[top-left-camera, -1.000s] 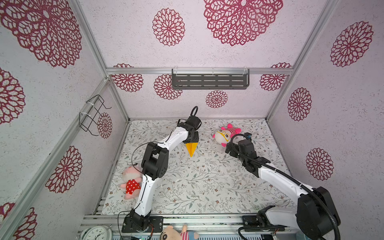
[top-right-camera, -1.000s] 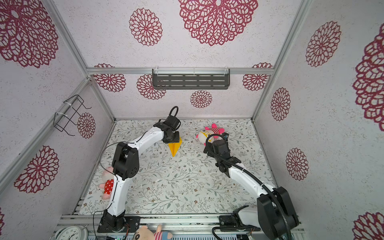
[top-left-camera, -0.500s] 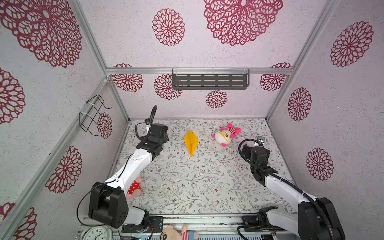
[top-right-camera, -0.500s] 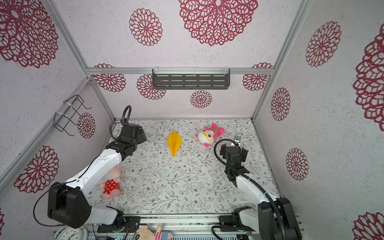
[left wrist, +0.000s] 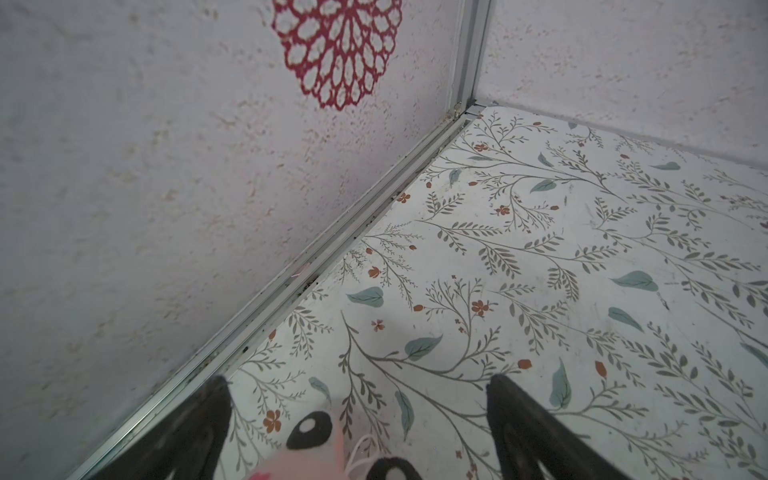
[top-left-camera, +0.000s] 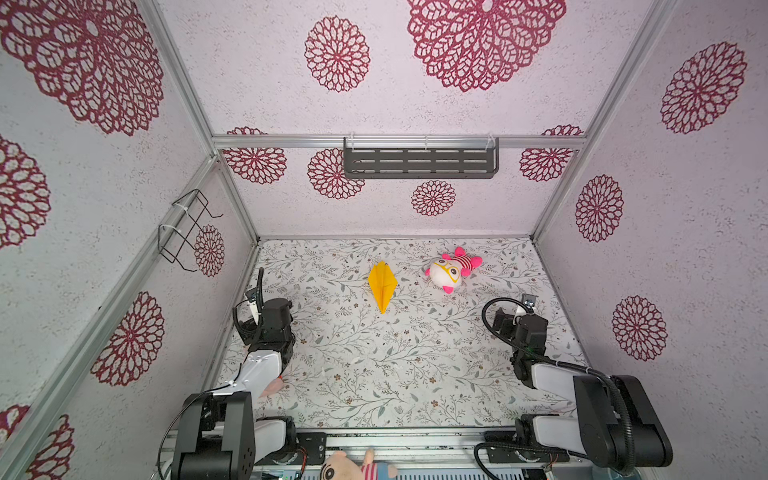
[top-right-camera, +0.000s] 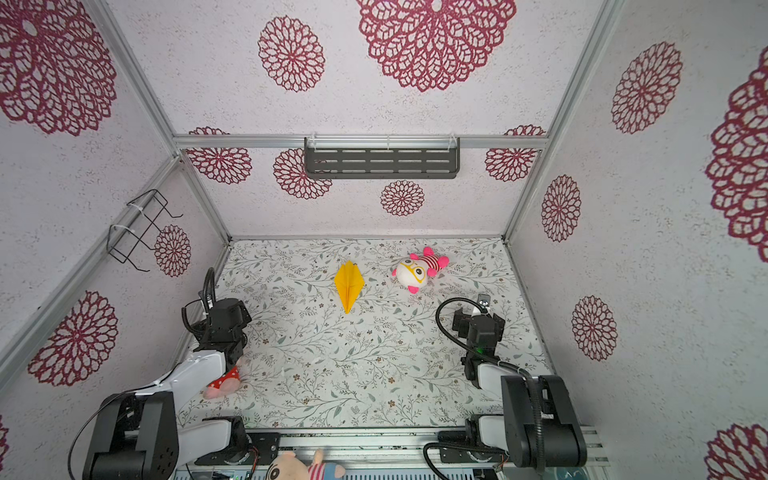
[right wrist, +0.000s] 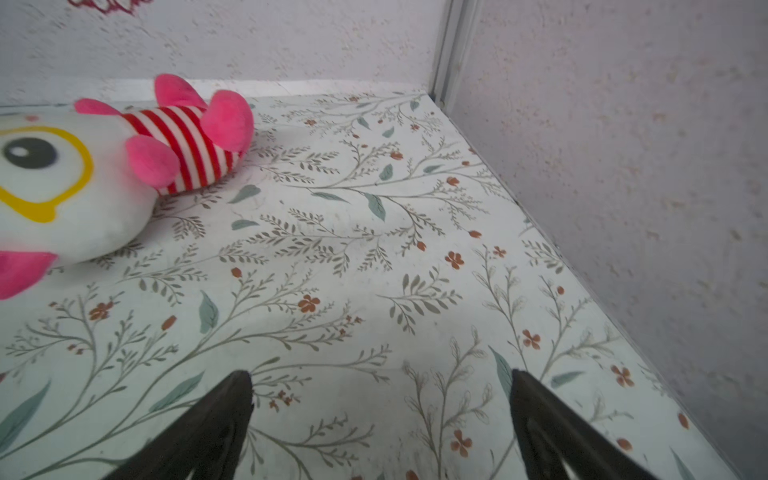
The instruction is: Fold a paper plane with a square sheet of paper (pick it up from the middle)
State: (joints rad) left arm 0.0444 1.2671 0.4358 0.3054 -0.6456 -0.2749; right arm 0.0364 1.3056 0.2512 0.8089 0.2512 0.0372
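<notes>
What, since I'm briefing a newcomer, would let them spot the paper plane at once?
Start at the dark slotted shelf on the back wall, then drop to the floral tabletop below it. Lying there, left of the pink-and-white plush toy in both top views, is the paper plane: the only flat, yellow-orange, pointed dart.

At 7 o'clock in both top views, the left arm [top-left-camera: 262, 368] has glossy white link shells between boxy black joint housings, with a black cable [top-left-camera: 260, 286] looping off its wrist. The right arm [top-left-camera: 548, 374], at 5 o'clock, matches, adding a ribbed black hose [top-left-camera: 623, 415]. The left pincer [left wrist: 357, 380] and right pincer [right wrist: 380, 374] have tapered matte-black fingers [right wrist: 540, 411].
</notes>
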